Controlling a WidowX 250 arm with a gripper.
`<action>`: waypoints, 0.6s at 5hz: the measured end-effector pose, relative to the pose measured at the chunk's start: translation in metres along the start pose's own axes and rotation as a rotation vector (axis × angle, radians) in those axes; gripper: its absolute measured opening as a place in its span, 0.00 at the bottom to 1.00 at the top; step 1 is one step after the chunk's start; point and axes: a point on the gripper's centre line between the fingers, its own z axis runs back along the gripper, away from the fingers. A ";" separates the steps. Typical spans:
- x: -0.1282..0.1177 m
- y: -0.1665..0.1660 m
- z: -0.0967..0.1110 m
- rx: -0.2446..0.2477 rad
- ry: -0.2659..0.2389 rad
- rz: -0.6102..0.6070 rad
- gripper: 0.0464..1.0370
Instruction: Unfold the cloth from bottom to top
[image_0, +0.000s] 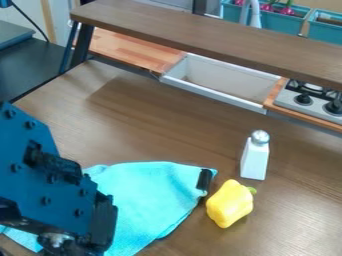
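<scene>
Robot arm (40, 175) hides part of the turquoise cloth (150, 192).

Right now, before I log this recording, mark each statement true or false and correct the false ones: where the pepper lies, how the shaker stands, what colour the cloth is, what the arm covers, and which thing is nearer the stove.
1. The yellow pepper lies to the right of the cloth in the picture. True.
2. The shaker lies on its side. False: it stands upright on the table.
3. The cloth is red. False: it is turquoise.
4. The arm hides part of the cloth from the camera. True.
5. The pepper is nearer the stove than the shaker is. False: the shaker is nearer.
</scene>
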 end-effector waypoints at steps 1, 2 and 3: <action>-0.001 0.000 -0.010 -0.019 0.017 0.003 0.96; 0.001 0.004 -0.015 -0.024 0.020 0.009 0.96; 0.004 0.004 -0.020 -0.034 0.039 0.001 0.96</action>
